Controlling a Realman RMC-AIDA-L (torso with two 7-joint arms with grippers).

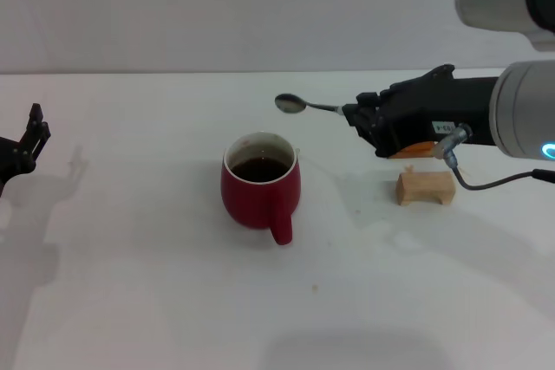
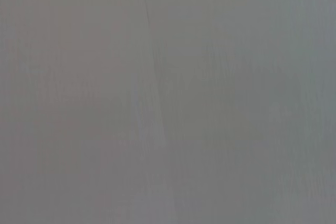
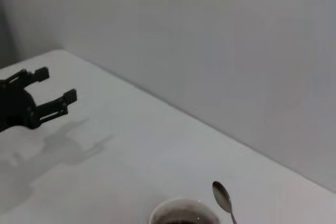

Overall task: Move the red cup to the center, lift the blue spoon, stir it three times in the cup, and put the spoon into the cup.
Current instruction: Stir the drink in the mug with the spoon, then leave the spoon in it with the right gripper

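1. Your right gripper (image 1: 354,116) reaches in slanting down from the right, jaws pinching the blue spoon (image 1: 303,105) above the counter (image 1: 130,283), just far-right of the red cup (image 1: 260,181).
2. The spoon's handle is partly hidden in the jaws.
3. Your left gripper (image 1: 33,132) hangs at far left, jaws spread.
4. A wooden block (image 1: 426,187) lies under the right arm.
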